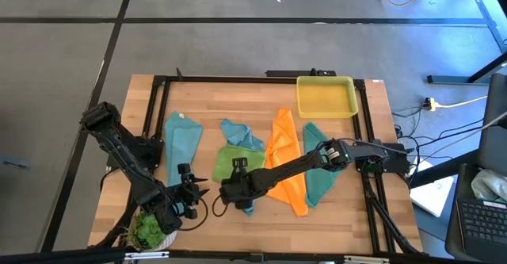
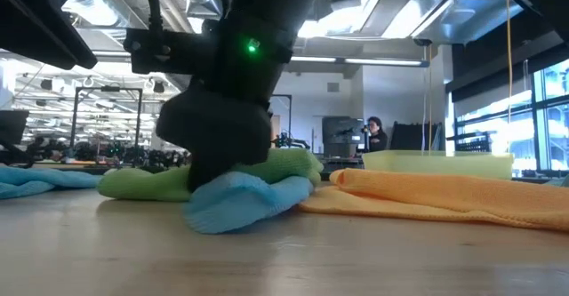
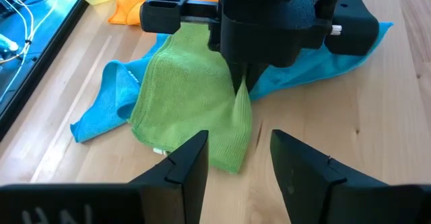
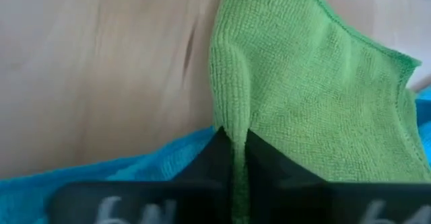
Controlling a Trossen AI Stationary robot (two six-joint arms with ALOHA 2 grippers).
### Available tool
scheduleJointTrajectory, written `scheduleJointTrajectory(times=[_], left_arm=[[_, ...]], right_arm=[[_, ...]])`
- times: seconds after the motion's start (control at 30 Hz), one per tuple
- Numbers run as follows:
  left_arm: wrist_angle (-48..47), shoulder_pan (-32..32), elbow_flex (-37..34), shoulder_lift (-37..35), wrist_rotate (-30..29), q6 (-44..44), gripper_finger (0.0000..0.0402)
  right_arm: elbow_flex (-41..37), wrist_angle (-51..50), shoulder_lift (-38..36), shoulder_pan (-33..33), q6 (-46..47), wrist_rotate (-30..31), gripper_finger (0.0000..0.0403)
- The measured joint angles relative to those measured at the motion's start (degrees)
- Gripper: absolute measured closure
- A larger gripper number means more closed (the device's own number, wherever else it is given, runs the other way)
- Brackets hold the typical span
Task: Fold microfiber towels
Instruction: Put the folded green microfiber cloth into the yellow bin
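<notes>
A lime green towel [image 1: 228, 164] lies crumpled on a light blue towel [image 3: 101, 113] at the table's middle. My right gripper [image 1: 238, 188] reaches in from the right and is shut on the green towel [image 4: 316, 83]. My left gripper [image 3: 239, 163] hovers open just left of it, nothing between its fingers. On the wood lie a teal towel [image 1: 181, 141] to the left, an orange towel [image 1: 285, 161] and another teal towel [image 1: 318, 173] to the right. My right gripper pinches a raised ridge of the lime green towel [image 4: 232, 135] between its two fingers, near the towel's near edge. The fingers come from above, slanting in from the table's right. The ridge [image 3: 241, 103] stands up at the fingers; the rest lies slack on the blue towel and the table.
A yellow tray [image 1: 325, 96] stands at the far right corner. A small green plant in a white pot [image 1: 150, 231] sits by the near left edge, close to my left arm. Bare wood shows along the near edge. A person [image 2: 373, 134] stands far behind the table.
</notes>
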Motion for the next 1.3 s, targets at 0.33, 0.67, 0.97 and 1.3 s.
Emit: scheduleJointTrajectory(times=[0.33,0.67,0.97,1.3], left_arm=[[0.0,-0.2,0.0,0.0,0.0,-0.3,0.0249],[0.2,-3.9,0.0,0.2,0.0,-6.3,0.0249],[1.2,-5.9,0.0,0.2,-0.6,-8.0,0.0249],[1.5,-7.6,0.0,1.6,-1.1,-10.6,0.0249]], right_arm=[[15.4,-21.0,0.0,-0.9,-2.8,2.5,0.0397],[11.1,-36.8,-14.9,-7.9,3.0,0.8,0.0397],[8.6,-44.0,-23.0,-16.7,4.3,-5.1,0.0397],[-14.6,-35.5,-35.0,-25.4,0.9,-9.1,0.0396]])
